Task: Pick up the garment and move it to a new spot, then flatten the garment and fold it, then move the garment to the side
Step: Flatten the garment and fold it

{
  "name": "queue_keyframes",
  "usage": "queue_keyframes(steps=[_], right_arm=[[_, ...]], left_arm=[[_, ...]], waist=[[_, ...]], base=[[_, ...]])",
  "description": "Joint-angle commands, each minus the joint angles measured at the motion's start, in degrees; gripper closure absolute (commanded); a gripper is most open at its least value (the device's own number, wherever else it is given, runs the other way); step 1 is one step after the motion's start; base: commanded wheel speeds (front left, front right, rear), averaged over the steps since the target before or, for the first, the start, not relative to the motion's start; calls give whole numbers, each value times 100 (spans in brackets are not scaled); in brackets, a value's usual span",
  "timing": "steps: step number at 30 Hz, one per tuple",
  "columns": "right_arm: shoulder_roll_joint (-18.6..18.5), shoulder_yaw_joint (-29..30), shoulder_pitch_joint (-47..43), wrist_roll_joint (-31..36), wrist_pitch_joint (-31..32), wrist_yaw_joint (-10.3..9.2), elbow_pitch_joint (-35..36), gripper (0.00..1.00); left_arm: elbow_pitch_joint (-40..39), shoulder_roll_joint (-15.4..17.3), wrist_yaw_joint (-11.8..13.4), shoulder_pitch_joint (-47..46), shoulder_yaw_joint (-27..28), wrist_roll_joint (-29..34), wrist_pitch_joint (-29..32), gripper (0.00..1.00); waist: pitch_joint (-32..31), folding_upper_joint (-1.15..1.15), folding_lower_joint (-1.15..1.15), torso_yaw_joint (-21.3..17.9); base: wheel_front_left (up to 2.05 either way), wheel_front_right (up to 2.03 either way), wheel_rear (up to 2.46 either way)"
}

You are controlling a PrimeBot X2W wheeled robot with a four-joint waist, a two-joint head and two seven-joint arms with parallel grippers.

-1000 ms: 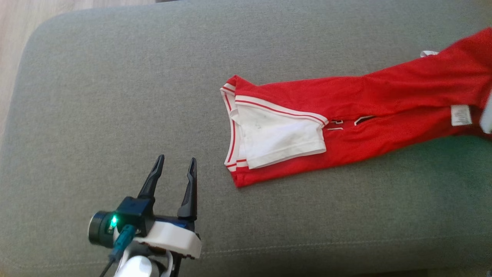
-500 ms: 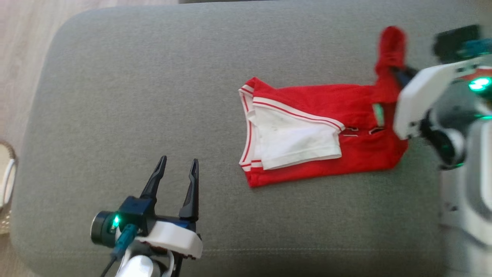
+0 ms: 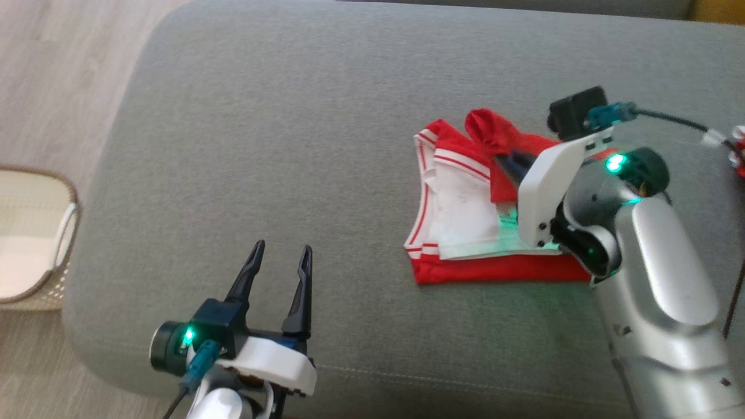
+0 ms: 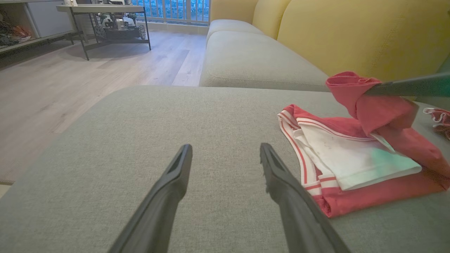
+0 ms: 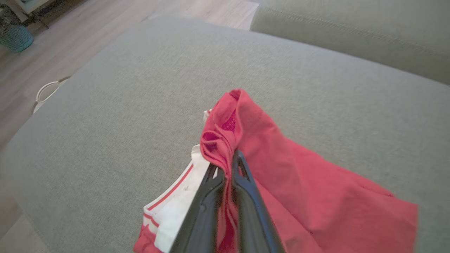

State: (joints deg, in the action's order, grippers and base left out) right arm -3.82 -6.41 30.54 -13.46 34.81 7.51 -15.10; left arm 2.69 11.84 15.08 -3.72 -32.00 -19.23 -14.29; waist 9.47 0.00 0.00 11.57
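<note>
The garment [image 3: 465, 233] is red with a white panel and striped trim, lying on the grey cushion [image 3: 291, 145]. My right gripper [image 3: 502, 162] is shut on a bunched red end of it, held lifted above the white panel, so the red cloth doubles back over itself. In the right wrist view the fingers [image 5: 228, 160] pinch the red fold of the garment [image 5: 299, 182]. My left gripper [image 3: 281, 259] stands open over bare cushion, well to the left of the cloth. The left wrist view has the left gripper [image 4: 225, 151] open, with the garment [image 4: 351, 165] to its right.
A pale woven basket [image 3: 35, 233] stands on the wood floor left of the cushion. A small red-and-white item [image 3: 738, 148] lies at the far right. Yellow sofa backs [image 4: 351, 35] rise behind, and a low table [image 4: 105, 21] stands across the floor.
The head camera has swung. My right gripper has carried the garment's red end leftward, up over the white panel, shortening the stretched-out cloth. My left gripper has stayed open but shifted a little leftward.
</note>
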Motion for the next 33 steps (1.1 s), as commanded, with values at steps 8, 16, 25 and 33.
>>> queue_keyframes(steps=[8,16,25,33], right_arm=[[93,-460,423,-284,-521,-2,-749,100],[93,-728,730,-662,-1029,-2,-1398,0],[94,-417,935,-1051,-1422,-2,-1220,0],[-100,599,453,255,-1561,-2,-342,0]], left_arm=[[-47,-110,-72,-195,199,65,-71,0],[15,-149,-127,-227,208,113,-71,0],[-16,-129,-94,-128,288,141,-71,0],[-144,-111,-63,-69,368,197,-71,0]], waist=[[14,0,0,341],[10,0,0,317],[-38,0,0,125],[-120,0,0,-49]], base=[[0,0,0],[0,0,0],[0,0,0],[0,0,0]])
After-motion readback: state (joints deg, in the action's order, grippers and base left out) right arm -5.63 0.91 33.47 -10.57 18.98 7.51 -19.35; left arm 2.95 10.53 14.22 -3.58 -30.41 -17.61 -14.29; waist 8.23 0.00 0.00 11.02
